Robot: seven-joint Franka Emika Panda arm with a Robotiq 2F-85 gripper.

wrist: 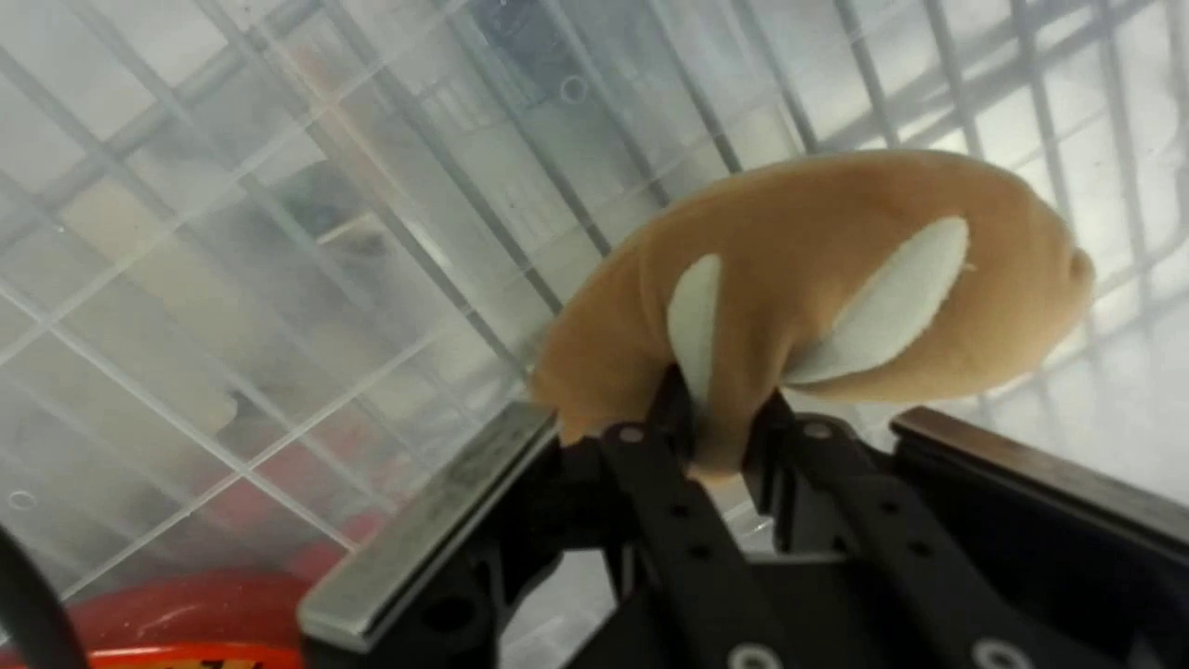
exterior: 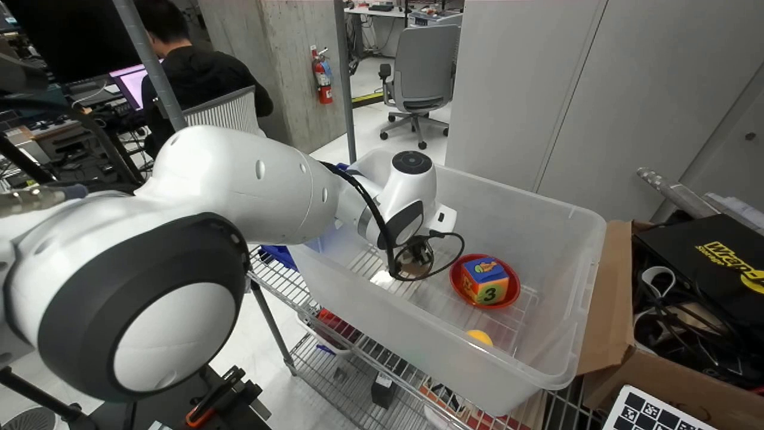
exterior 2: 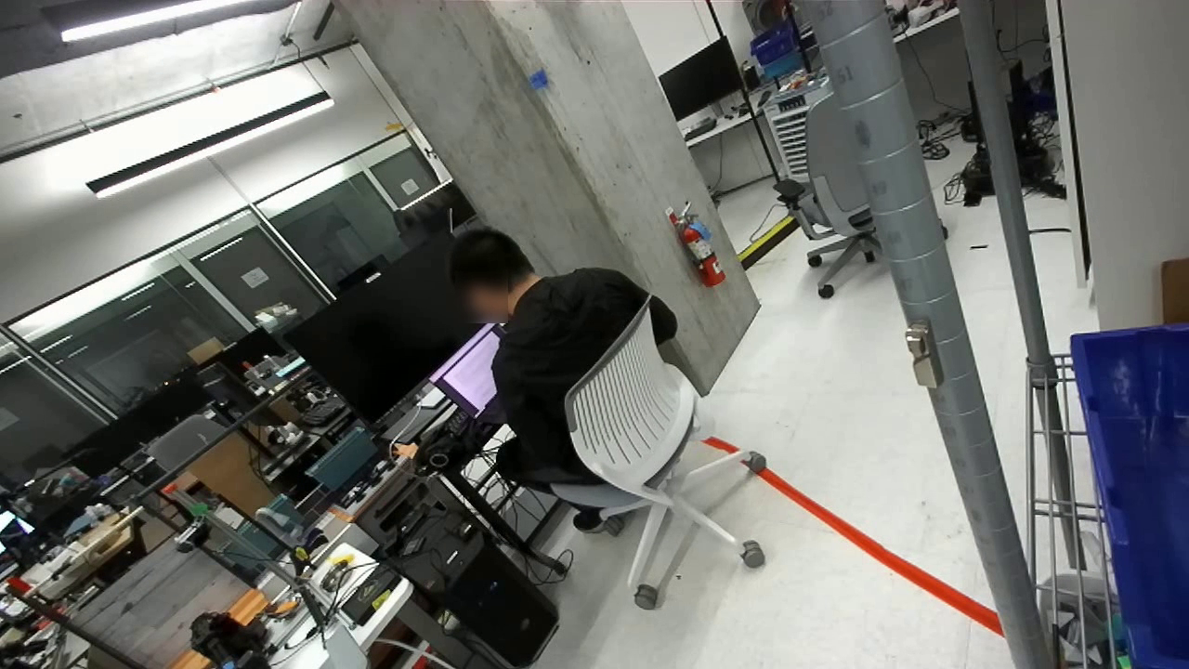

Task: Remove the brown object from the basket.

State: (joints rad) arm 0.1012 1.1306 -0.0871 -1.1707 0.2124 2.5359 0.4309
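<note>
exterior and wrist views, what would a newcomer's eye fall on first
Probably the white arm, stretched from the left of an exterior view into the translucent basket. Inside it, a numbered cube sits in a red bowl. In the wrist view, the brown object dominates, pinched in the end effector.

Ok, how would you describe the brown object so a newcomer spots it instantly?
Start from the large translucent basket on the wire shelf, then find the tool inside it. The brown object is what the tool pinches near the red dish. Unlike that dish, the numbered block and the yellow ball, it is elongated, bread-like and brown with pale slashes.
</note>
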